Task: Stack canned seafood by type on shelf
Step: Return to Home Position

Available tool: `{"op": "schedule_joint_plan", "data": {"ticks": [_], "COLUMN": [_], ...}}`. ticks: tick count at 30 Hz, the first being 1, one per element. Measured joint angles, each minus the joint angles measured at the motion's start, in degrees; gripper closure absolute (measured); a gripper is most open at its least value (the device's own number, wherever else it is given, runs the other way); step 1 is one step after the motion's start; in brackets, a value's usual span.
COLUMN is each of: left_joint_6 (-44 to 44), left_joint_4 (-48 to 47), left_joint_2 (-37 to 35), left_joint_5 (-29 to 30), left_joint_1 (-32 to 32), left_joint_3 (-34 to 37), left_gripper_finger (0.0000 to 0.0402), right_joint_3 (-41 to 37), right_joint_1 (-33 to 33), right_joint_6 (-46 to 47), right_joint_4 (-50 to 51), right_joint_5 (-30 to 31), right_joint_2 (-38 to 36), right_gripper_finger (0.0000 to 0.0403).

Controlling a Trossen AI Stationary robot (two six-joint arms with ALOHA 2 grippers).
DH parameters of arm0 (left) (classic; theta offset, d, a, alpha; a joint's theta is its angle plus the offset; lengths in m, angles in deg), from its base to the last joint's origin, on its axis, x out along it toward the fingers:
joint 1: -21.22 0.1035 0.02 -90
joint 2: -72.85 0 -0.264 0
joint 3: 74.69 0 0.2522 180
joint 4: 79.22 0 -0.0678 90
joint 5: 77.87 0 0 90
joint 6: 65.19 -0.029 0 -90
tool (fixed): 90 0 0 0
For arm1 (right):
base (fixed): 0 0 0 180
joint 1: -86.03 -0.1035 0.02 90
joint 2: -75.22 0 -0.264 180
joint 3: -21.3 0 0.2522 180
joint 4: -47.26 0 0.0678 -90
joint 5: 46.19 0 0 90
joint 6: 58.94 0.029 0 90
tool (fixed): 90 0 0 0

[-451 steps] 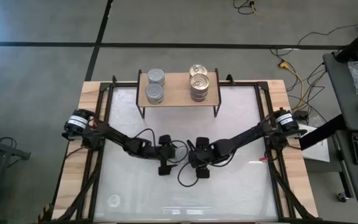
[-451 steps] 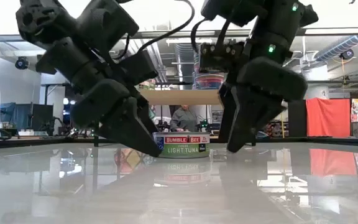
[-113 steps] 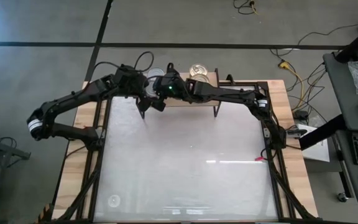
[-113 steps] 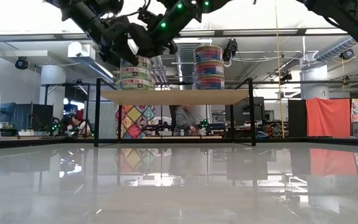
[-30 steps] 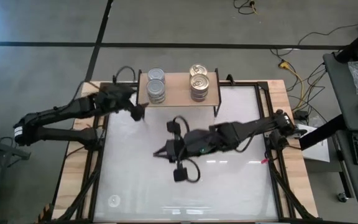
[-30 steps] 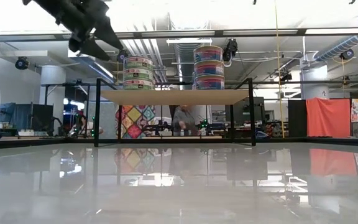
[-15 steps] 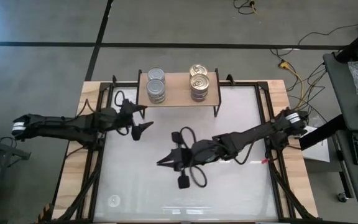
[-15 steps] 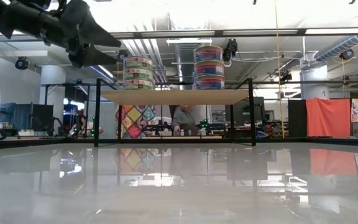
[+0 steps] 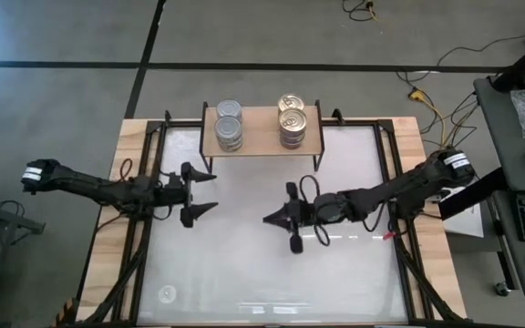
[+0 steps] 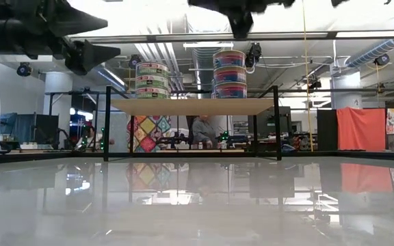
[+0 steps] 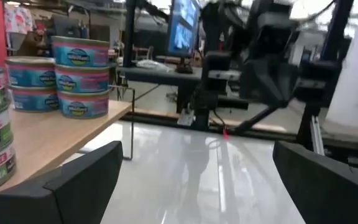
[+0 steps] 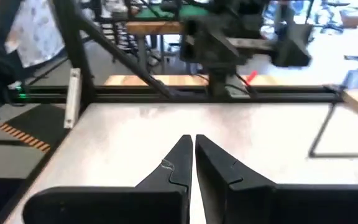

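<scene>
As shelf (image 9: 259, 137) lies crosswise, tins (image 9: 229, 133) upright, left pincer (image 9: 209, 194) spread, right pincer (image 9: 269, 220) closed.

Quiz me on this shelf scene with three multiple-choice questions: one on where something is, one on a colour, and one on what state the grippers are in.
1. At which end of the shelf do the gold-lidded tins stand?
A. the right gripper side
B. the other end
C. the middle

2. The labels on the silver-lidded tins are mainly:
A. orange
B. green
C. black

3. The grippers:
A. both shut on tins
B. both open
C. left gripper open, right gripper shut

Answers:
1 A: the high view shows the gold lids at that end.
2 B: the low view shows green bands on that stack.
3 C: the left wrist view shows its fingers wide apart. The right wrist view shows its fingers together, holding nothing.
</scene>
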Motion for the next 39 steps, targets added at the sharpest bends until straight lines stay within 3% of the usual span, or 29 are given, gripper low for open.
{"op": "schedule_joint_plan", "data": {"ticks": [6,9,14,22,28,33,39], "left_joint_6": [1.83,1.84,1.81,0.71,0.04,1.35,1.68], "left_joint_4": [2.95,2.92,2.04,-1.72,-2.40,-5.61,-11.15], "left_joint_2": [0.82,0.54,-2.03,-7.46,-8.74,-10.79,-16.25], "left_joint_5": [-1.35,-1.36,-1.37,-2.62,-2.88,-2.88,-2.88], "left_joint_1": [0.04,0.06,0.06,0.07,0.06,0.06,0.06], "left_joint_3": [0.50,0.55,0.62,2.95,3.09,3.11,3.11], "left_gripper_finger": [0.0002,0.0002,0.0002,0.0002,0.0002,0.0002,0.0002], "right_joint_3": [-12.18,-18.63,-26.54,-32.45,-33.66,-35.66,-40.74], "right_joint_1": [1.91,1.98,2.54,10.21,19.34,19.75,19.73], "right_joint_6": [-4.27,-4.40,1.66,8.16,7.01,0.56,1.71], "right_joint_4": [-14.62,-17.32,-10.55,2.89,2.80,2.61,5.24], "right_joint_5": [0.03,2.35,7.12,7.30,-1.09,-2.62,-2.68], "right_joint_2": [-6.88,-12.30,-22.57,-34.83,-37.03,-41.69,-51.98], "right_gripper_finger": [0.0390,0.0390,0.0390,0.0390,0.0390,0.0390,0.0390]}}
